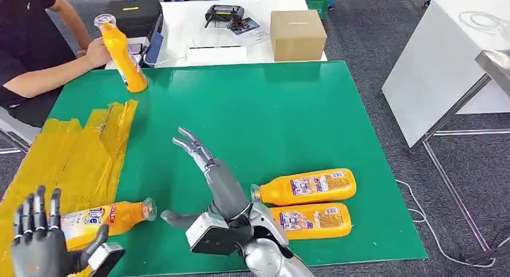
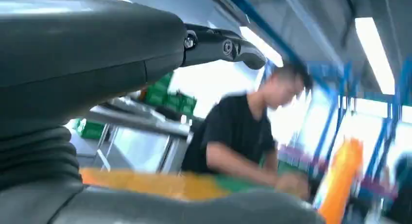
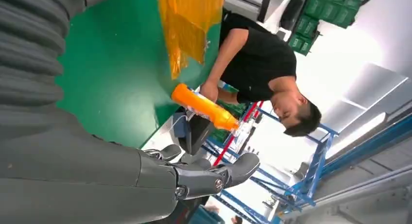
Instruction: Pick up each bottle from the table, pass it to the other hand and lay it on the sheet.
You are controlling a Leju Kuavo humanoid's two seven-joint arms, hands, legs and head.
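Two orange bottles (image 1: 310, 187) (image 1: 310, 220) lie side by side on the green table (image 1: 270, 115), near its front right. A third orange bottle (image 1: 105, 219) lies on the yellow sheet (image 1: 72, 154) at the front left, just beside my left hand (image 1: 39, 241), whose fingers are spread and hold nothing. My right hand (image 1: 207, 169) hovers over the table's middle front with fingers stretched out and empty, left of the two bottles. A person at the far left corner holds a fourth orange bottle (image 1: 122, 53) (image 3: 204, 106) tilted on the table's corner.
A white table behind carries a cardboard box (image 1: 298, 33), a black controller (image 1: 224, 14) and papers. Another white table (image 1: 445, 60) stands to the right. The seated person (image 1: 30, 54) reaches over the far left corner. A cable lies on the grey floor at the right.
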